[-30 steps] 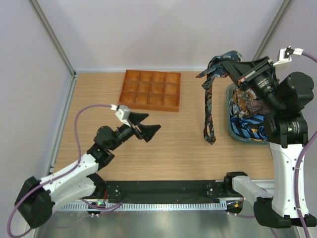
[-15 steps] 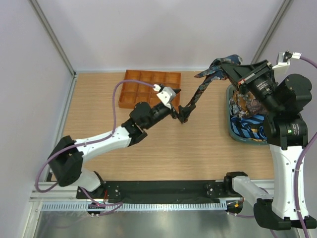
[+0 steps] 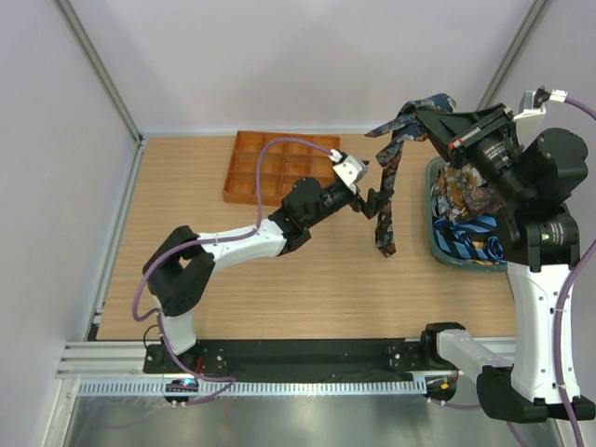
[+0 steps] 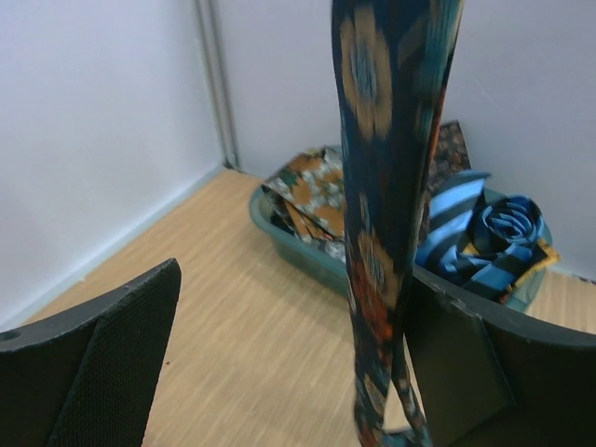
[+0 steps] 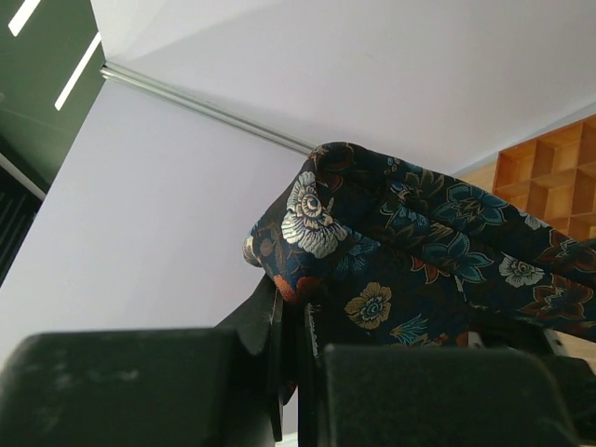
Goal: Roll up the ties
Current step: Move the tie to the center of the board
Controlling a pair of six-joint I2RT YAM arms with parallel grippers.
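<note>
Orange gridded tray, teal bin on table

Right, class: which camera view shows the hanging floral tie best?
Top external: the hanging tie shows its whole length, down to the lower end. Left wrist shows only a middle stretch; right wrist only its bunched top.

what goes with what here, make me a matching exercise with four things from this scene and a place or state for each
Things
1. floral tie
2. striped ties
3. orange tray
4. left claw

Places or states
a. in the teal bin
b. open, one finger each side of the floral tie
c. hanging from the shut right claw
d. on the table, at its far edge

Pairs: 1-c, 2-a, 3-d, 4-b
</note>
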